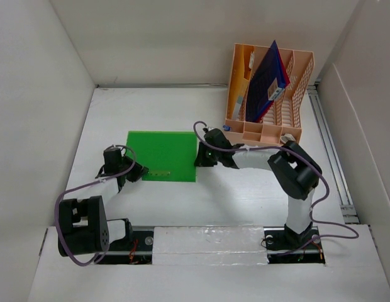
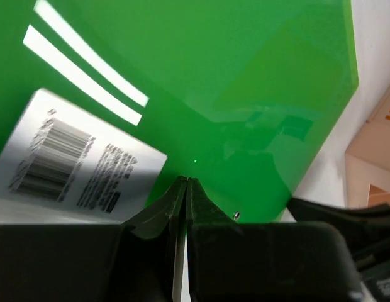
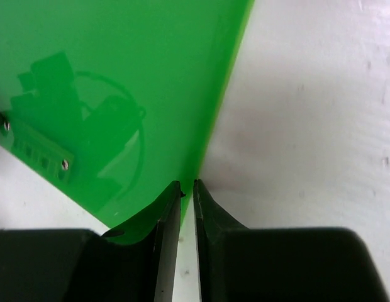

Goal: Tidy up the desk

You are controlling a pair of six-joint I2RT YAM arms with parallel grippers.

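A flat green folder (image 1: 162, 154) lies on the white desk (image 1: 233, 195) left of centre. My left gripper (image 1: 137, 171) is at its near left corner, and in the left wrist view its jaws (image 2: 186, 180) are pressed together on the folder's (image 2: 245, 75) edge. A white barcode label (image 2: 75, 157) sits on the folder. My right gripper (image 1: 200, 157) is at the folder's right edge. In the right wrist view its jaws (image 3: 187, 184) stand almost shut, with the folder's (image 3: 107, 75) thin edge running between them.
A peach slotted file rack (image 1: 295, 119) stands at the back right, holding dark blue folders (image 1: 268, 78). A metal rail (image 1: 330, 151) runs along the right edge. White walls enclose the desk. A taped strip (image 1: 207, 242) lies between the arm bases.
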